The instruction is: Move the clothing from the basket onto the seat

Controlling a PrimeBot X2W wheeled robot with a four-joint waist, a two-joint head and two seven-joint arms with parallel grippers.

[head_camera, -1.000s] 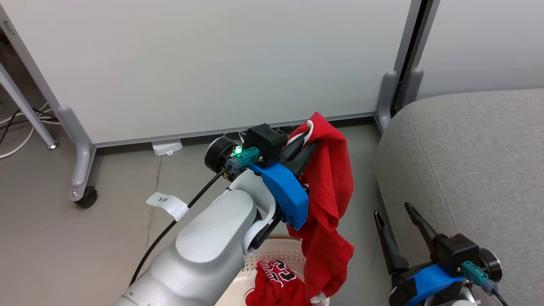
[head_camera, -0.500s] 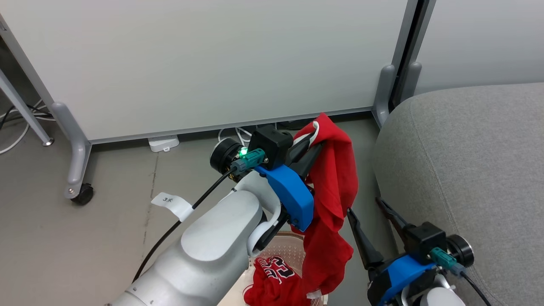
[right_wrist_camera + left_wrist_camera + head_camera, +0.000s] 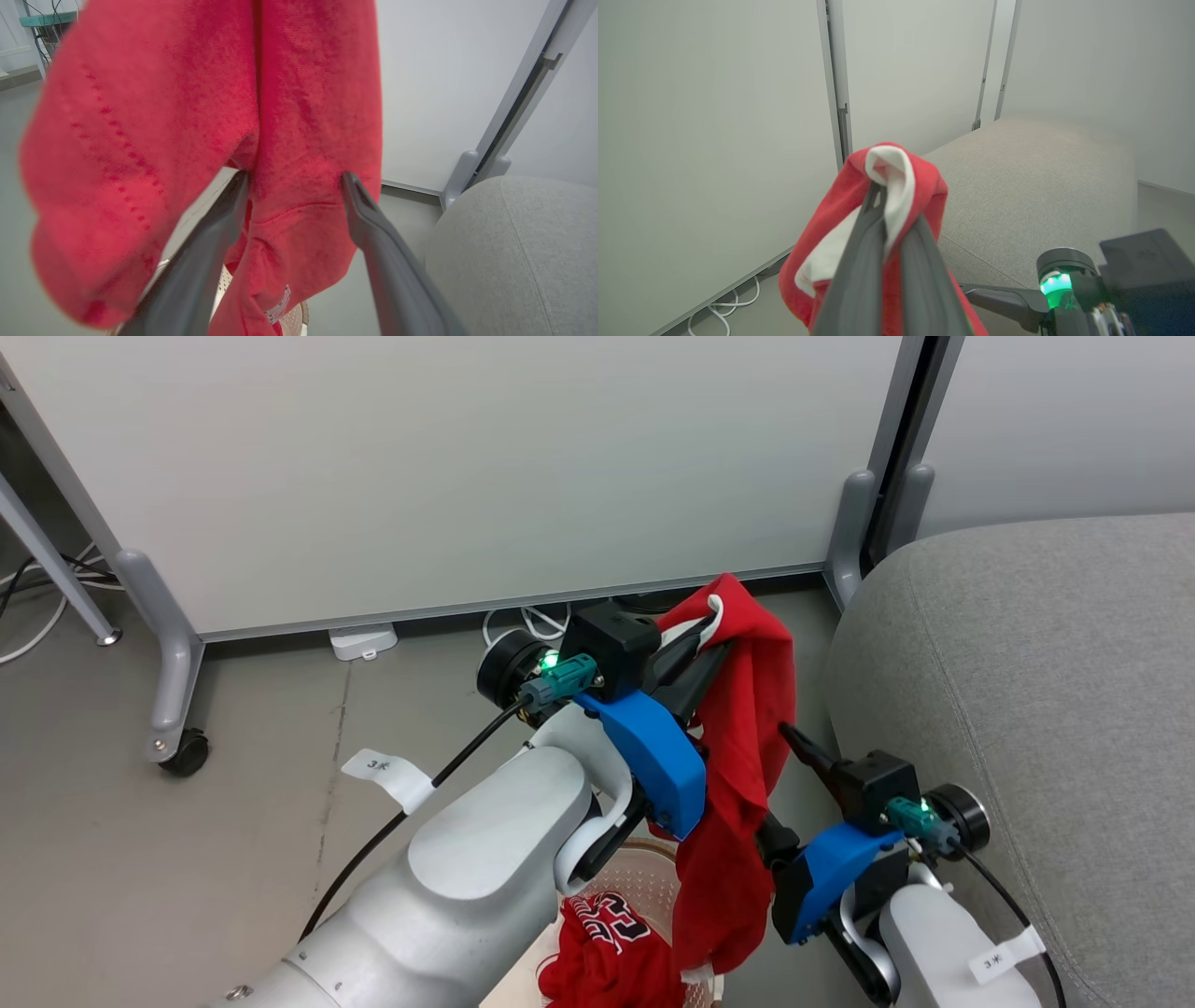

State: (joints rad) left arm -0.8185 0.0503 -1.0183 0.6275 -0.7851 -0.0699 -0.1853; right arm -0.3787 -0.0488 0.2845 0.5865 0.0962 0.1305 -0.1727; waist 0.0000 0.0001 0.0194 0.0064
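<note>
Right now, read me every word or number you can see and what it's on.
"3米": left cable tag.
"3米": right cable tag.
"23", upside down, probably: jersey in basket.
Sewn label on hanging garment: too blurred to read.

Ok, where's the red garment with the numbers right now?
The numbered garment lies crumpled in the basket, bottom centre of the head view, beside the other red garment hanging from the left gripper.

clothing (image 3: 747, 709): matt cloth | seat (image 3: 1027, 663): rough fabric | basket (image 3: 644, 875): perhaps plastic
</note>
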